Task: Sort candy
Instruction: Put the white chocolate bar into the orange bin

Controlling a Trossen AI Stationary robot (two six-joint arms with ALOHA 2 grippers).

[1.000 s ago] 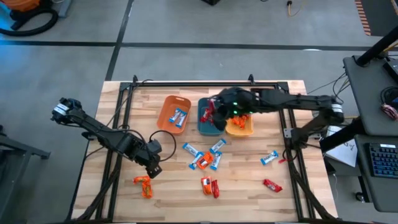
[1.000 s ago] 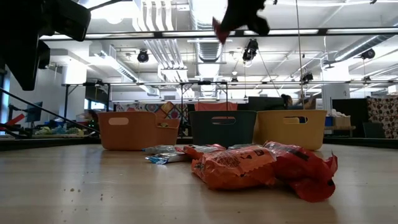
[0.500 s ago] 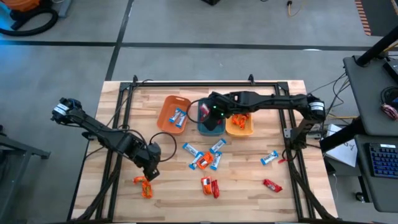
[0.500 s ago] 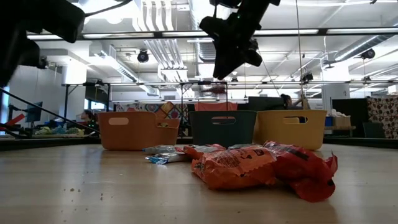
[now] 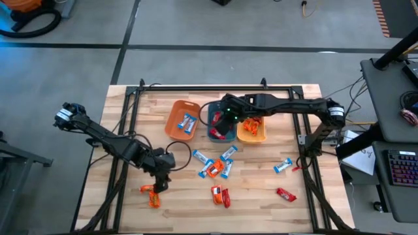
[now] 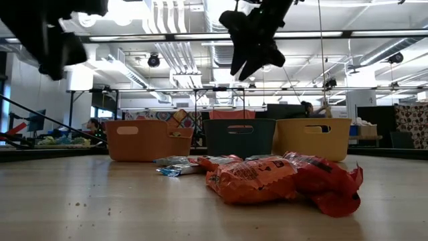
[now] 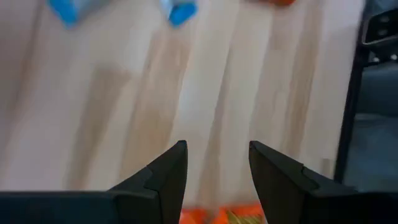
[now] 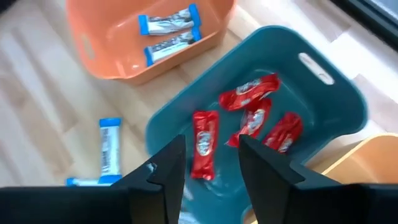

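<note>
High view: right gripper (image 5: 223,123) hangs over the teal bin (image 5: 213,132), fingers apart, nothing held. Left gripper (image 5: 161,184) hovers just beside the orange candy (image 5: 150,196) at the counter's (image 5: 261,202) near edge; best to centre over it before lowering. Loose candies (image 5: 215,168) lie on the counter near the teal bin, blue-and-white, orange and red.

Low view: a crinkled orange wrapper (image 6: 251,179) touches a red one (image 6: 329,184), in front of the teal bin.

Left wrist view: fingers (image 7: 163,174) spread, released; orange wrapper on the table below.

Right wrist view: four red candies (image 8: 204,144) in the teal bin; two blue-and-white (image 8: 168,22) in the orange bin (image 8: 99,50) beside it.
</note>
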